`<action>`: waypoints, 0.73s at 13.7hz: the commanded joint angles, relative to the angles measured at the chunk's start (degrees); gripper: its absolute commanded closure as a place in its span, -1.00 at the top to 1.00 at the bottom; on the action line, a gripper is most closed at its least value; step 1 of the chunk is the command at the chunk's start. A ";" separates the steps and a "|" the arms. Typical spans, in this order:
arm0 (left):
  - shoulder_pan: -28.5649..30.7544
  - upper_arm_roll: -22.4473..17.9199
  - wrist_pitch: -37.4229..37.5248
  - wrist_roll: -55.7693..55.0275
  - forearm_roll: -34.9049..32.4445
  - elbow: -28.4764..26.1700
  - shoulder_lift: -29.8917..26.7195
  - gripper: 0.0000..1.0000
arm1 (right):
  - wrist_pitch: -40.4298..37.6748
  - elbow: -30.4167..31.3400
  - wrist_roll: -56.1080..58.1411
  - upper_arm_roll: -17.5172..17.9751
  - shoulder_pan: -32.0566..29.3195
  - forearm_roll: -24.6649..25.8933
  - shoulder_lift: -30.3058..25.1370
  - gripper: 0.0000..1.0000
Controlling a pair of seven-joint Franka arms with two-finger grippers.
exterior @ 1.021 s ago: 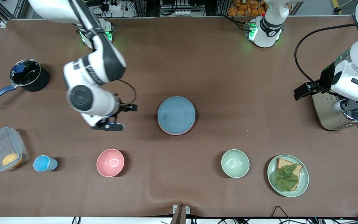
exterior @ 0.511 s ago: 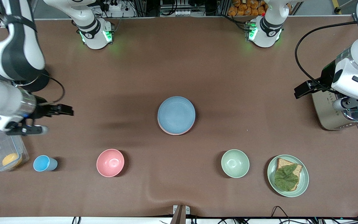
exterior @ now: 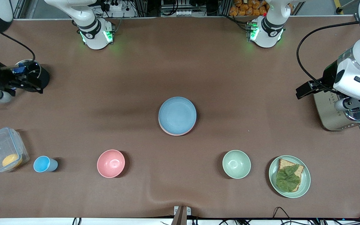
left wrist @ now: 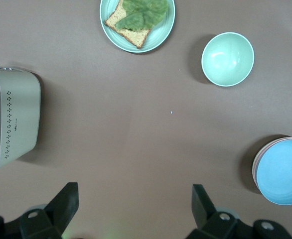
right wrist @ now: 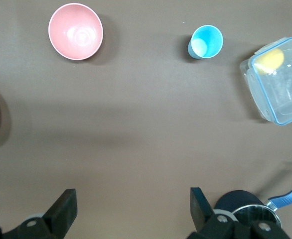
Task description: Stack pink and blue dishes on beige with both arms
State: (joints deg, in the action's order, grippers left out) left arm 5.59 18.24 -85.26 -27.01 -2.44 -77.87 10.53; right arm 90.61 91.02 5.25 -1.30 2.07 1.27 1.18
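Overhead, a brown cloth covers the bench (exterior: 217, 72), with metal framing and cables along its edge by the arm bases. The blue plate (exterior: 177, 115) sits mid-bench on the pink plate (exterior: 171, 132), which shows only as a rim; no beige plate can be made out beneath. The left gripper (left wrist: 135, 204) hangs open over the toaster (exterior: 330, 115). The right gripper (right wrist: 133, 209), half cut off in the front view, hangs open over the pot (exterior: 34, 76).

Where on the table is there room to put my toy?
Bare cloth lies between the plate stack and the toaster, and between the stack and the pot. The row with box, cup, pink bowl, green bowl and bread plate has room between the two bowls.
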 commanded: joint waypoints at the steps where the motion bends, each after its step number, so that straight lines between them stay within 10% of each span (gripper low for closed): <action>1: 0.21 -0.13 0.89 0.99 0.16 -0.17 -1.04 1.00 | 0.18 1.27 1.34 1.83 -1.72 1.19 -2.23 1.00; 10: 0.21 -0.22 0.89 0.99 0.16 -0.26 -1.04 1.00 | 1.05 0.12 0.31 1.47 -2.60 1.19 -2.15 1.00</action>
State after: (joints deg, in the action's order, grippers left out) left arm 5.59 18.17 -85.26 -27.01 -2.44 -77.87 10.53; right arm 91.49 90.90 8.13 -1.06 0.33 1.53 -0.12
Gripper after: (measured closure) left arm 0.000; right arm 0.000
